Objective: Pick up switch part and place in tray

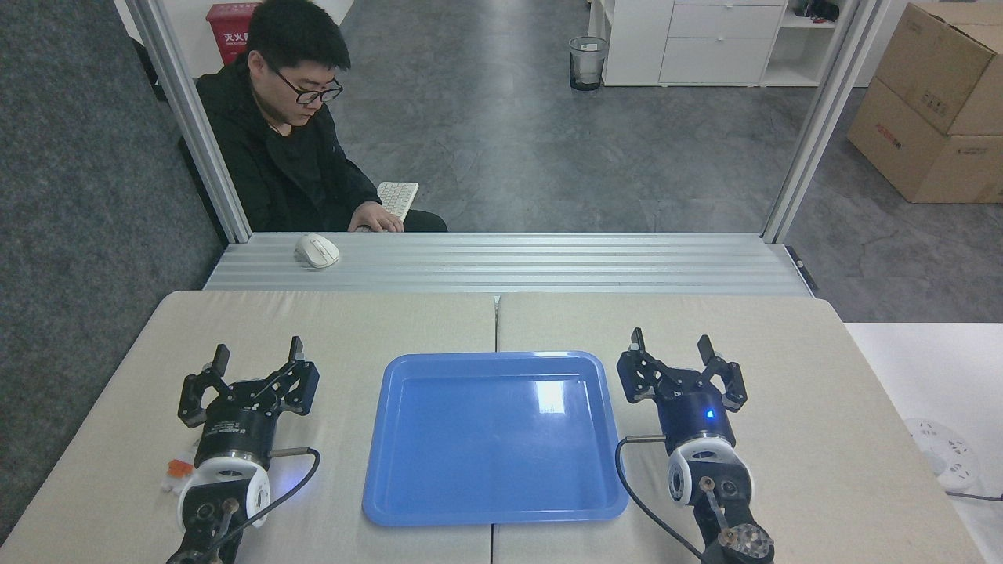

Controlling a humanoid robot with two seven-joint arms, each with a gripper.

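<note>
Just one camera here, mounted up at the robot's head and tilted forward and down over the table [705, 329]. Both arms come in from the bottom edge, so it sits right behind and above them, pretty close. The blue tray [376, 478] lands dead centre. Farther up, the view reaches past the table to a seated person [290, 157] and open floor beyond.

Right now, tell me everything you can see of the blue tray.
The tray is a large, shallow, glossy blue rectangle, plastic by its look, with rounded corners and a raised rim. It lies flat across the seam between the two beige table pads, between the left claw and the right claw. Nothing lies in it; a light reflection shows on its floor. Neither claw touches it.
</note>
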